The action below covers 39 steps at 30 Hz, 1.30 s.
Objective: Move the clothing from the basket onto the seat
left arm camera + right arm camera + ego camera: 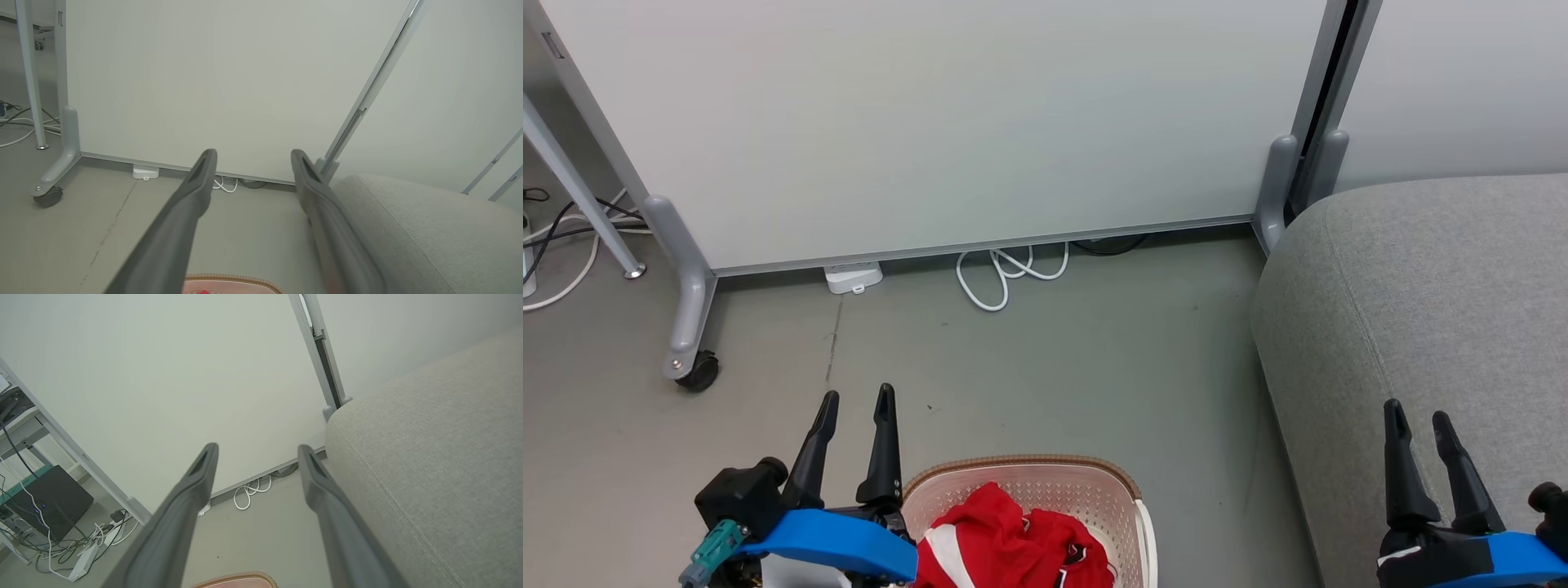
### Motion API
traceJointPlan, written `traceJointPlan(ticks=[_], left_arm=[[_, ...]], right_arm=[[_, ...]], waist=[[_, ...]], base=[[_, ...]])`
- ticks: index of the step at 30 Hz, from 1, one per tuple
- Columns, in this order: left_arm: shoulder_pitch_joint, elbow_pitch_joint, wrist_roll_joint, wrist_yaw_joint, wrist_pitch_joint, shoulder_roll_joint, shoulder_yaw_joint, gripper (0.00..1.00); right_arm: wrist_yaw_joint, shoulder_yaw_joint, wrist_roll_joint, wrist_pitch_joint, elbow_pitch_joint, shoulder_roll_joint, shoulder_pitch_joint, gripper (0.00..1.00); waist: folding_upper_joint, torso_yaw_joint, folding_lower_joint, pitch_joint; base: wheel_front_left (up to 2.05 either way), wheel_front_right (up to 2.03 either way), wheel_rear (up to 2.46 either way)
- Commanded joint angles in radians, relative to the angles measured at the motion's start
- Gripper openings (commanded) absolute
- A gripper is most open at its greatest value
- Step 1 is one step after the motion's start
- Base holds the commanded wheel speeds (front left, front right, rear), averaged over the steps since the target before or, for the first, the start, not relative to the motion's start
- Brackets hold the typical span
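The red clothing (1013, 543) with white panels lies bunched in the cream basket (1123, 490), which stands on the floor at the bottom middle of the head view. Its brown rim (233, 279) peeks in at the bottom of the left wrist view, and the rim (237, 578) also edges into the right wrist view. The grey seat (1421, 327) fills the right side. My left gripper (856, 398) is open just left of the basket, holding nothing. My right gripper (1416, 414) is open and empty over the seat's front edge.
A white partition panel (947, 122) on a grey wheeled foot (690, 359) stands behind. A coiled white cable (1005, 273) and a power strip (854, 278) lie at its base. More cables (564, 237) trail at the far left. Bare grey floor (1054, 376) lies between basket and panel.
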Motion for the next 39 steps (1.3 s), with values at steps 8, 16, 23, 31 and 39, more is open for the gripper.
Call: traceJointPlan(ticks=[8,16,23,31,39], left_arm=[[0.008,0.015,0.056,-0.02,-0.027,-0.015,0.0,1.0],[0.013,0.04,0.076,-0.029,-0.045,-0.03,0.016,1.0],[0.015,0.064,0.113,-0.03,-0.061,-0.037,0.017,1.0],[0.016,0.082,0.166,-0.025,-0.077,-0.039,0.022,1.0],[0.019,0.091,0.225,-0.019,-0.092,-0.041,0.018,1.0]], right_arm=[[0.002,-0.008,-0.108,-0.028,-0.002,-0.007,0.017,1.0],[0.002,-0.013,-0.178,-0.046,-0.002,-0.007,0.025,1.0],[0.002,-0.012,-0.241,-0.061,-0.008,-0.007,0.034,1.0],[0.002,-0.014,-0.31,-0.078,-0.005,-0.007,0.04,1.0],[0.003,-0.012,-0.365,-0.093,-0.003,-0.007,0.046,1.0]], waist=[[0.0,0.006,0.0,-0.003],[0.0,0.01,0.0,-0.008],[0.0,0.012,0.0,-0.011],[0.0,0.015,0.0,-0.012],[0.0,0.019,0.0,-0.015]], base=[[0.0,0.0,0.0],[0.0,0.0,0.0],[0.0,0.0,0.0],[0.0,0.0,0.0],[0.0,0.0,0.0]])
